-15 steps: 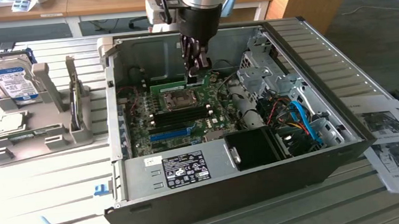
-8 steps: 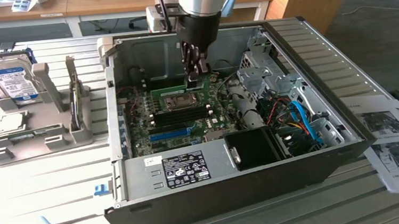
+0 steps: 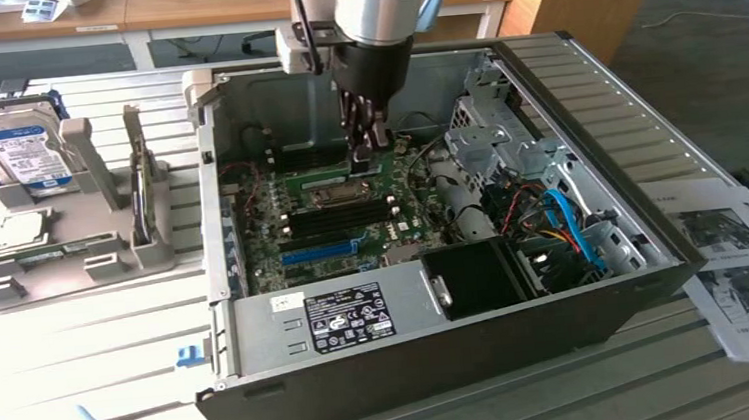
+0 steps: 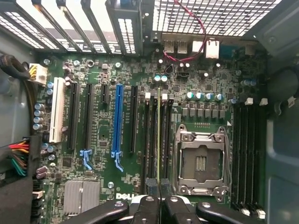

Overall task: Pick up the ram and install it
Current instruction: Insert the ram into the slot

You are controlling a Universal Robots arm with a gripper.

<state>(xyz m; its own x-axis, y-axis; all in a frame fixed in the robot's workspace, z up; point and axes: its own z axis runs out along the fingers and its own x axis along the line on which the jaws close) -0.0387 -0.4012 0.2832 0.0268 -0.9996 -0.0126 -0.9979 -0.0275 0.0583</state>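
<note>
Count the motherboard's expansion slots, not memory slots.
6: a white slot at the row's end, two long black slots, a short black slot, the blue slot, a black slot beside the memory slots. None seems hidden.

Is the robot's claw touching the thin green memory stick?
Touching. The wrist view shows the jaws shut on the memory stick, one on each side of its thin edge, with no gap between them and it.

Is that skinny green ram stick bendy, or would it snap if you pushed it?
Probably stiff: the ram runs dead straight, edge-on, with no sag. Likely light, being so thin. For the same reason it is probably fragile, so a sideways push might crack it.
</note>
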